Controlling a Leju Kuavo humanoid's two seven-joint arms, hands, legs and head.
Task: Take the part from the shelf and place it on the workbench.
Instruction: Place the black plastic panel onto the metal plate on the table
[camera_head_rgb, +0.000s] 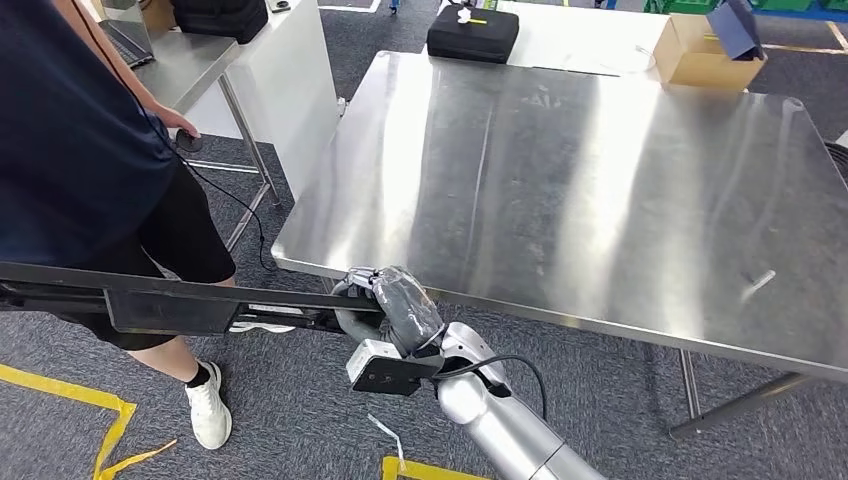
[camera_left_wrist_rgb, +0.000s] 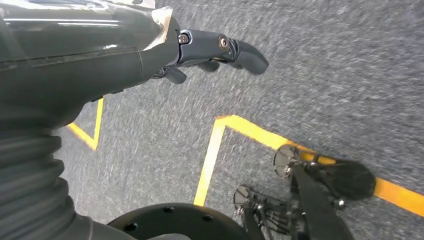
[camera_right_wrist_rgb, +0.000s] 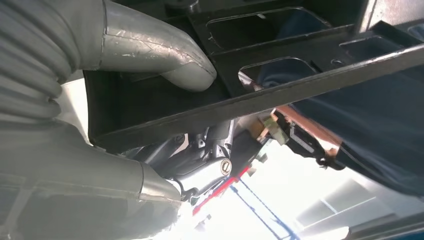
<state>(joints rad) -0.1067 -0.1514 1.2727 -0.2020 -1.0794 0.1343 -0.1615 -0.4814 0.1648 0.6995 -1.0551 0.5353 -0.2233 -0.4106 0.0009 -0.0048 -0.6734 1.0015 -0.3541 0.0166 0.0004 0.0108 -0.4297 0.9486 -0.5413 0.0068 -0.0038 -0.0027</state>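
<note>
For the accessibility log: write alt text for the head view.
The robot's right hand grips one end of a long black part, held level just below the near edge of a bare steel workbench. A person in dark clothes stands at the left on grey carpet, and a black case and a cardboard box sit on a table beyond.

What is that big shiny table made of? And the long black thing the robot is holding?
The workbench looks like brushed steel: silvery, with streaky reflections of the lights. The long black part in the right hand looks like dark painted metal or hard plastic, matte with cut-out windows; the pictures cannot settle which.
</note>
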